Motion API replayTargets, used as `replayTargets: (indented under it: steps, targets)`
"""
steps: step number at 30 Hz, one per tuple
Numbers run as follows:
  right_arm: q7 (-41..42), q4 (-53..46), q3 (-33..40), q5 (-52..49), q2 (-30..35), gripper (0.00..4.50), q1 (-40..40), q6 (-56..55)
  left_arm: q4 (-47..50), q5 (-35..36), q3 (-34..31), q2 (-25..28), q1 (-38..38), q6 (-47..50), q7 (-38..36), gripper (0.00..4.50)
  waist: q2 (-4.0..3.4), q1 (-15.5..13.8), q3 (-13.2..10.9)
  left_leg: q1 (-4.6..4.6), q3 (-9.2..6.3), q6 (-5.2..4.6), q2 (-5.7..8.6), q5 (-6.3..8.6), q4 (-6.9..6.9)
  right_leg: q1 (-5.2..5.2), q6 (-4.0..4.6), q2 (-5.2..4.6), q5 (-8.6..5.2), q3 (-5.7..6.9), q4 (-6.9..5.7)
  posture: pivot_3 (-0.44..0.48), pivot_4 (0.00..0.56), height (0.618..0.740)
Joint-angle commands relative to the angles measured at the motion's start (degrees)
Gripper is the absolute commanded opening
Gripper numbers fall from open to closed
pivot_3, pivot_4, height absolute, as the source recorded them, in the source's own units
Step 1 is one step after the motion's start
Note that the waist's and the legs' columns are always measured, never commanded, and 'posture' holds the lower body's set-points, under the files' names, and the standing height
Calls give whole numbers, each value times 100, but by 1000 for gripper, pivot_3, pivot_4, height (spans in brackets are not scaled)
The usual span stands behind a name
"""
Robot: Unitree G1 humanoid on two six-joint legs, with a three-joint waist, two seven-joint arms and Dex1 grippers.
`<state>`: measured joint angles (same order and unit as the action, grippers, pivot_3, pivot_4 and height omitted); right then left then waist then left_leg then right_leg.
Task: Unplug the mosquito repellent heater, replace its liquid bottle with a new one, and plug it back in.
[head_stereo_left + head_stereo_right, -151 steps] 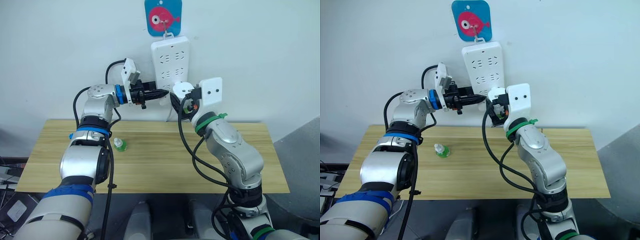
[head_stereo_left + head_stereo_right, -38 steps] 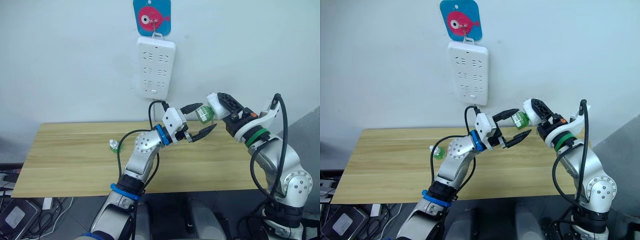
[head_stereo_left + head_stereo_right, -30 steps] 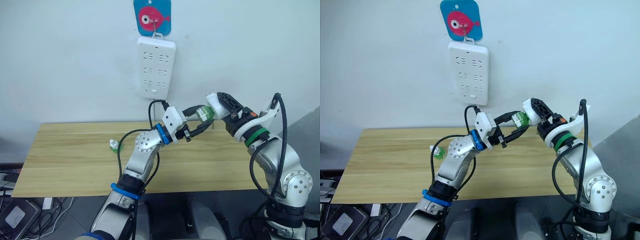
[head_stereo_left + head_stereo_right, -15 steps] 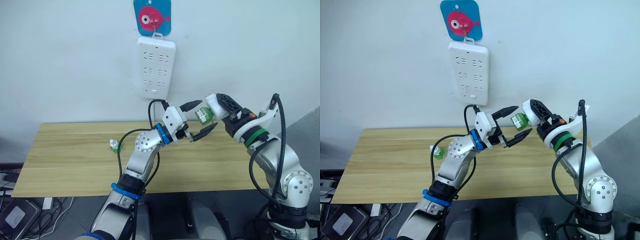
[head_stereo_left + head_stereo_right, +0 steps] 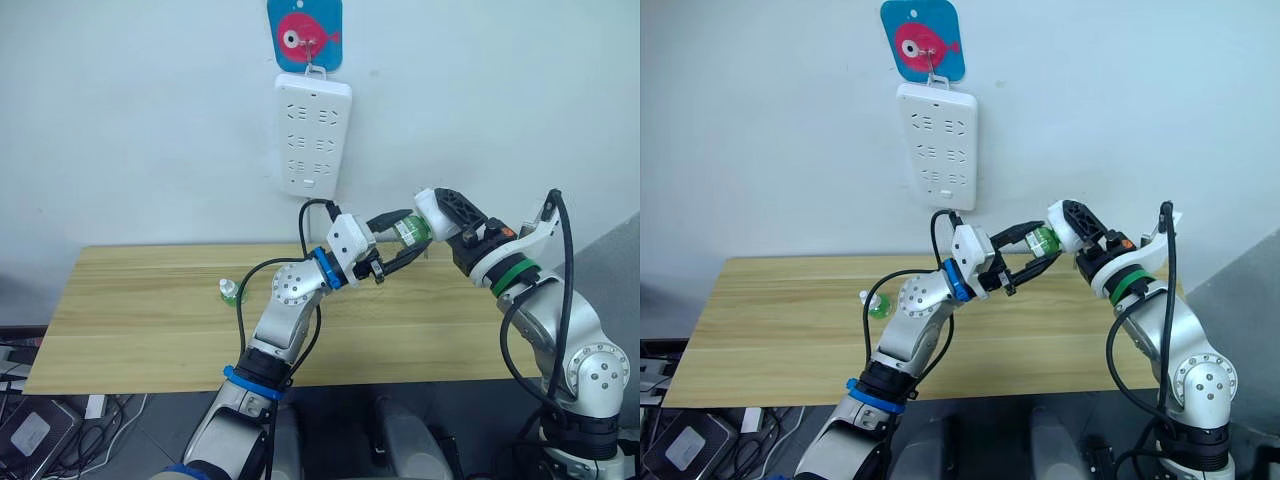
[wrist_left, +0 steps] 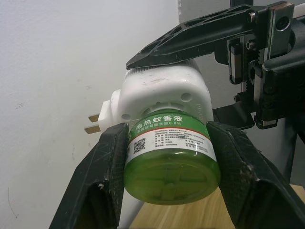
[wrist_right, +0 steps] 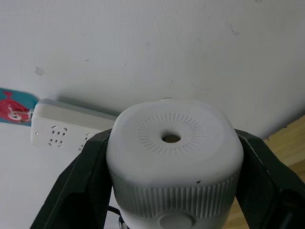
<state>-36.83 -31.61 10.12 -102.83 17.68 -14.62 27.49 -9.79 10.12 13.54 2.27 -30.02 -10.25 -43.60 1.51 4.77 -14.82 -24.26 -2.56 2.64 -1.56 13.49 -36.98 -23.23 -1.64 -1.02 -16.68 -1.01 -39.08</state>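
Observation:
My right gripper (image 5: 438, 207) is shut on the white mosquito repellent heater (image 7: 174, 157), holding it in the air above the table's back right, plug prongs free. Its liquid bottle (image 6: 171, 157), green with a printed label, is seated in the heater's socket. My left gripper (image 5: 1040, 243) is shut on this bottle, with one black finger (image 6: 107, 181) on each side. The new one (image 5: 231, 291), a small green bottle with a white cap, stands on the wooden table (image 5: 140, 330) at the left.
A long white power strip (image 5: 313, 135) hangs on the wall under a blue hook with a pink fish (image 5: 304, 30), above and left of the grippers. A black cable (image 5: 305, 215) loops by my left wrist.
Half a second ago my left gripper's fingers stood spread around the bottle; now they are closed on it. The right gripper and heater have barely moved.

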Motion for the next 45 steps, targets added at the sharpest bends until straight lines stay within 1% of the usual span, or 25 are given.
replayTargets:
  steps: [1, 4, 6, 8, 9, 12, 16, 19, 22, 24, 29, 32, 34, 39, 45]
  targets:
    - [139, -200, 44, -151, 36, 3022, -42, -89, 116, 79, 29, -56, -22, -57, -14, 2258, 0, 0, 0, 0, 0, 0, 0, 0, 0, 0, 0, 0, 0, 0, 0, -142, 240, 740]
    - [213, -222, 19, -177, 70, 3022, -18, -39, 93, 71, 28, -57, -73, -84, -27, 2258, 0, 0, 0, 0, 0, 0, 0, 0, 0, 0, 0, 0, 0, -1, 0, -142, 240, 740]
    - [267, -242, 10, -234, 91, 3744, 19, -13, 77, 40, 43, -41, -114, -127, -55, 2258, 0, 0, 0, 0, 0, 0, 0, 0, 0, 0, 0, 0, 0, -1, 0, -142, 240, 740]
    - [403, -241, 16, -410, 181, 4354, 58, 73, 25, 43, 123, 27, -175, -162, -280, 2258, 0, 0, 0, 0, 0, 0, 0, 0, 0, 0, 0, 0, 0, 0, 0, -142, 240, 740]
    - [491, -196, 35, -531, 291, 4432, 81, 160, -47, 84, 133, 64, -223, -160, -423, 2258, 0, 0, 0, 0, 0, 0, 0, 0, 0, 0, 0, 0, 0, 0, -1, -142, 240, 740]
    - [835, 14, 128, -922, 707, 4432, 125, 523, -254, 215, 92, 167, -392, -211, -794, 2258, 0, -1, 0, 0, 2, 0, 2, 0, -1, 0, 0, 0, 0, -1, 0, -142, 240, 740]
    - [1600, 459, 360, -1017, 1163, 4432, 108, 1396, -415, 438, 79, 389, -605, -519, -1533, 2258, 0, -1, 0, 0, 3, 0, 4, 0, -1, 0, 1, 1, 0, 0, 0, -142, 240, 740]
    - [2645, 995, 574, -1017, 1541, 4432, 80, 2481, -544, 667, 104, 570, -767, -740, -2276, 2258, 0, -4, 0, 0, 4, -1, 4, 0, 0, 0, 1, 5, 1, 1, 0, -152, 247, 740]
    - [3640, 1498, 646, -1017, 2078, 4432, -3, 3423, -838, 696, 184, 714, -899, -1320, -2977, 2258, 0, -13, 0, 0, 5, -1, 3, 0, -2, 1, 1, 4, 1, 0, 1, -147, 255, 740]
    - [3982, 1732, 632, -1017, 2263, 4432, -24, 3758, -991, 755, 157, 714, -966, -1474, -3198, 2258, 0, -15, 0, 0, 6, -2, 4, 0, -4, 1, 2, 5, 1, 0, 0, -146, 256, 740]
    - [4985, 2062, 557, -1017, 3092, 4432, 44, 4402, -1257, 827, 88, 706, -1045, -1755, -3568, 2258, 1, -19, 0, -3, 5, -3, 6, 1, -4, 1, 2, 6, 1, 0, 4, -142, 260, 740]
    - [5310, 2333, 543, -1017, 3438, 4432, -58, 4589, -1301, 841, 62, 704, -1025, -1791, -3610, 2258, 1, -20, -1, -3, 5, -3, 6, 1, -8, 1, 1, 5, 1, 0, 3, -141, 258, 740]
    - [5310, 2369, 522, -1017, 3562, 4432, -83, 4586, -1317, 786, 72, 696, -992, -1872, -3569, 2258, 1, -20, -1, -2, 5, -3, 7, 1, -9, 2, 0, 6, 2, 0, 1, -141, 256, 740]
    - [5223, 2541, 436, -1017, 3595, 4432, -238, 4597, -1309, 755, 95, 650, -950, -1893, -3477, 2258, 1, -18, -1, -2, 5, -3, 8, 1, -9, 2, 0, 11, 2, 0, 1, -137, 257, 740]
    - [5246, 2504, 328, -1017, 3650, 4432, -354, 4610, -1336, 716, 84, 602, -978, -1834, -3359, 2258, 1, -24, -1, -3, 4, -3, 7, 1, -9, 2, -1, 10, 2, 1, 2, -135, 256, 740]
